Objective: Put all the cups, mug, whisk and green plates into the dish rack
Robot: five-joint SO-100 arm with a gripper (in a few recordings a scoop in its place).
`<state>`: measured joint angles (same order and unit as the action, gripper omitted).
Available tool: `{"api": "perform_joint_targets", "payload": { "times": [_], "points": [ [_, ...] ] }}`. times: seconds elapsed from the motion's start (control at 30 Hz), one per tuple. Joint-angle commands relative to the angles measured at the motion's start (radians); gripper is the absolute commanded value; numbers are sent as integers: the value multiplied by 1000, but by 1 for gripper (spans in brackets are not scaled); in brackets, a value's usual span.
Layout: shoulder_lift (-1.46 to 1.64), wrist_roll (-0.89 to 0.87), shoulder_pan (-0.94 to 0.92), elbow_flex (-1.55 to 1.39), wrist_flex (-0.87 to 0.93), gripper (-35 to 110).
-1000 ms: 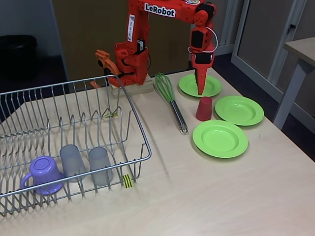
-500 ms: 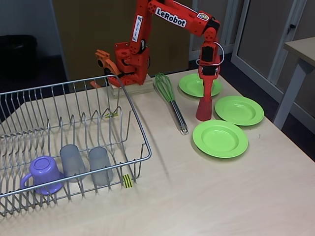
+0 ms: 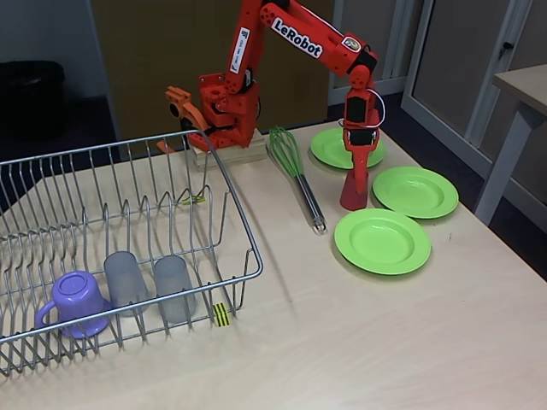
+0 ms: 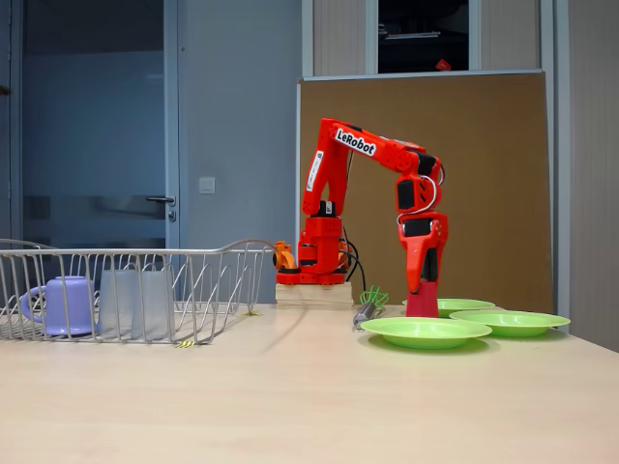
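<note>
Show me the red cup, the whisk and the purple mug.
red cup (image 3: pixel 353 196), fixed view, lower side wall.
whisk (image 3: pixel 285 150), fixed view, green wire loops.
purple mug (image 3: pixel 76 301), fixed view, upturned base.

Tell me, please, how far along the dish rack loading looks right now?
Done: the purple mug and two grey cups sit in the dish rack. In hand: the gripper is down on the red cup; whether it grips is unclear. Left: the whisk and three green plates on the table.
</note>
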<state>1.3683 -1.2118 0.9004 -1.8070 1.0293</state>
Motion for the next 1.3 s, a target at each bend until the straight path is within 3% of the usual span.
{"api": "perform_joint_targets", "payload": {
  "times": [0.0, 0.3, 0.53, 0.67, 0.77, 1.0, 1.27],
  "points": [
    [31, 28, -12, -34, -32, 27],
    [109, 167, -77, -41, 29, 11],
    [199, 394, -138, 212, 396, 9],
    [212, 635, -244, 453, 635, 9],
    [235, 899, -397, 538, 706, 8],
    [256, 1460, -767, 637, 724, 8],
    [221, 1796, -1078, 727, 681, 8]
  ]
}}
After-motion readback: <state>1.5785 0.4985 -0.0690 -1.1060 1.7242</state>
